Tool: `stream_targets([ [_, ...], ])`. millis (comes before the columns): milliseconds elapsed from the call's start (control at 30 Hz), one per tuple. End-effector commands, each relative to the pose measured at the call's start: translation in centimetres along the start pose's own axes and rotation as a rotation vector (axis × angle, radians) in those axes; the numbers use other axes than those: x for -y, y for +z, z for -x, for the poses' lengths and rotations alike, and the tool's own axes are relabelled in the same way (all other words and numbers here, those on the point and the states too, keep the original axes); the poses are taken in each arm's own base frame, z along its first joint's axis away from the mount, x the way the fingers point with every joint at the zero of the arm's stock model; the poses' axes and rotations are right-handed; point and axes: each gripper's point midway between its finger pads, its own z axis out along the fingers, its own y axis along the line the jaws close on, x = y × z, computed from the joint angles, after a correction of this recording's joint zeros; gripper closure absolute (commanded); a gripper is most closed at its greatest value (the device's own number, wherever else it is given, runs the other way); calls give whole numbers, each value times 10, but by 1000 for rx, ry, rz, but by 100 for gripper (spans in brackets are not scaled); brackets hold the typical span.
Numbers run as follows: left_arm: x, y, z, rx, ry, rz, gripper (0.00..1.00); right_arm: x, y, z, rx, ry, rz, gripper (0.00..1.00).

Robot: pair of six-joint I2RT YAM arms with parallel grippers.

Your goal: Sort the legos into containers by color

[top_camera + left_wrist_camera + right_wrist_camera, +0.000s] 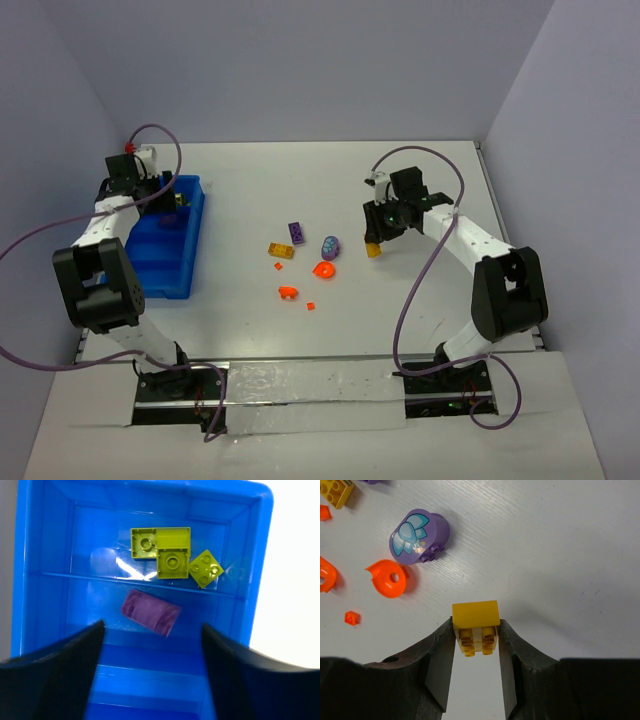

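Legos (281, 250) lie loose mid-table (430, 300): an orange ring piece (387, 577), a domed purple piece (419, 536). The right gripper (475, 630) pinches a boxy yellow brick (475, 614). The left gripper (152, 630) gapes empty over the ribbed blue tray (50, 540) at the table's left edge, where a purple block (151, 612) and olive-green squares (172, 560) lie in neighbouring compartments.

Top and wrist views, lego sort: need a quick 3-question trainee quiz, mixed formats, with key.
1. True or false: the right gripper is shut on a yellow brick.
2. In the left wrist view, what colour is the lone brick in the blue tray compartment nearest the open left gripper? A purple, B orange, C yellow.
3. Short answer: do the olive-green bricks share that brick's compartment?
Key: 1 true; 2 A; 3 no.
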Motion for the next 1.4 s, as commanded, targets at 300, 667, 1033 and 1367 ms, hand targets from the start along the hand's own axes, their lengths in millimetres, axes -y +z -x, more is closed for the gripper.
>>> stream_targets([
  [300, 198, -106, 67, 320, 72, -247, 1, 11, -6, 19, 80, 10, -60, 100],
  [667, 341, -86, -26, 48, 16, -334, 1, 52, -27, 34, 145, 119, -117, 100],
  [1033, 362, -22, -75, -158, 18, -156, 1, 52, -30, 33, 156, 125, -106, 100],
  [1367, 355, -1, -105, -220, 49, -105, 14, 52, -28, 31, 151, 128, -87, 100],
])
